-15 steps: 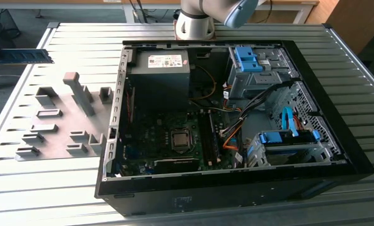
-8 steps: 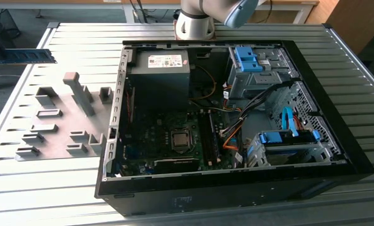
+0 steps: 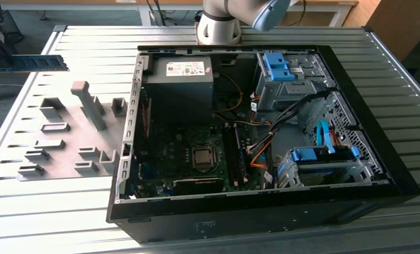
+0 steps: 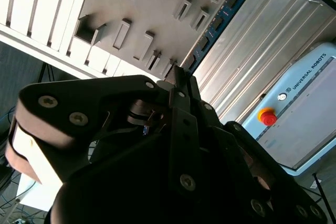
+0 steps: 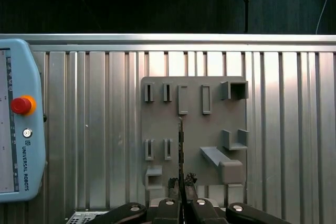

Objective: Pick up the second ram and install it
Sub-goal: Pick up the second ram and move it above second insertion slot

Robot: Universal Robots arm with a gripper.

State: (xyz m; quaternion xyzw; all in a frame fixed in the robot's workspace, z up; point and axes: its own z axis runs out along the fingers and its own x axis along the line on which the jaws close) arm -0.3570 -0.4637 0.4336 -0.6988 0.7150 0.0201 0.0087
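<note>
The second ram (image 4: pixel 220 19) is a thin blue stick with black chips, and my gripper (image 4: pixel 178 80) is shut on it partway along its length. In the first wrist view the ram (image 5: pixel 180 140) shows edge-on as a thin dark line running out from between the fingertips of the gripper (image 5: pixel 181 182), over the grey fixture plate (image 5: pixel 194 129). In the exterior view the ram (image 3: pixel 30 63) hangs level in the air at the far left, beyond the fixture plate (image 3: pixel 62 143) and well away from the open computer case (image 3: pixel 259 211).
Inside the case lie the motherboard with its processor socket (image 3: pixel 203 157), long dark memory slots (image 3: pixel 235 153), a power supply (image 3: pixel 182 79) and blue drive cages (image 3: pixel 323 156). Grey blocks stand up from the fixture plate. A teach pendant (image 5: pixel 18 129) rests on the slatted metal table (image 5: pixel 294 129).
</note>
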